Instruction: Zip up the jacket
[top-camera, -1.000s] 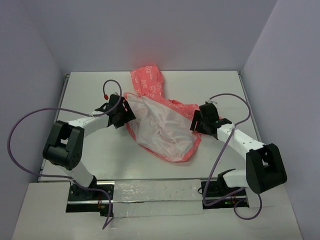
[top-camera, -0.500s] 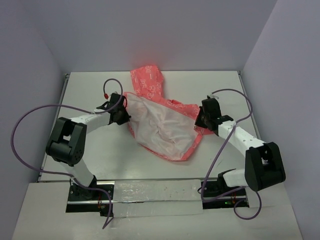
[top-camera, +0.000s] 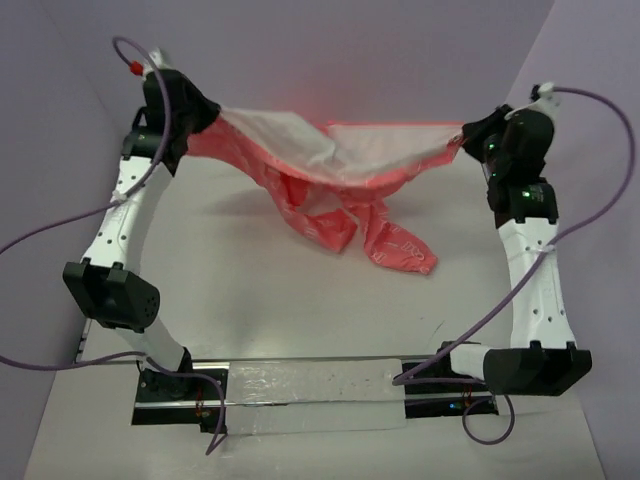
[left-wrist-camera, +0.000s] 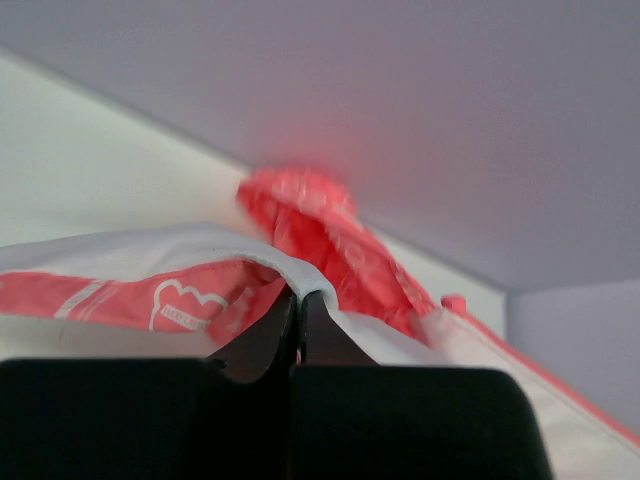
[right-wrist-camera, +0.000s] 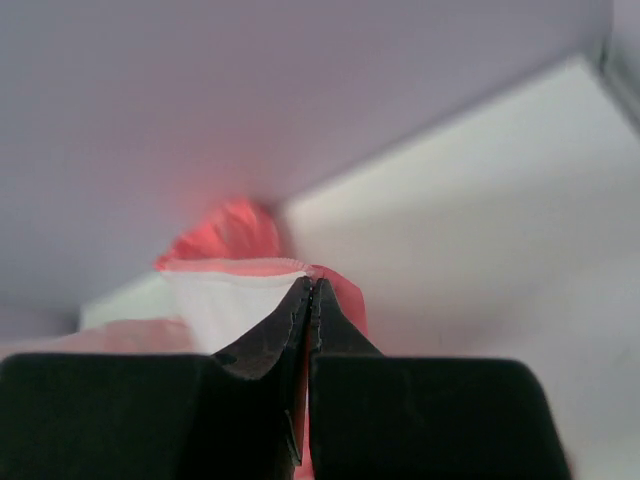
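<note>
Jacket (top-camera: 340, 165) stretched in the air between two raised arms, above the white table (top-camera: 240, 300).
From overhead, the left gripper (top-camera: 207, 114) and the right gripper (top-camera: 467, 140) each pinch one end of its upper edge, pale lining showing, coral folds drooping to the tabletop. At the left wrist, jaws are clamped tight on white-edged fabric. At the right wrist, jaws are closed on a thin fold.

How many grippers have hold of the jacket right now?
2. The left gripper pinches one edge high at the far left; the right gripper pinches the opposite edge at the far right. The jacket hangs stretched between them.
</note>
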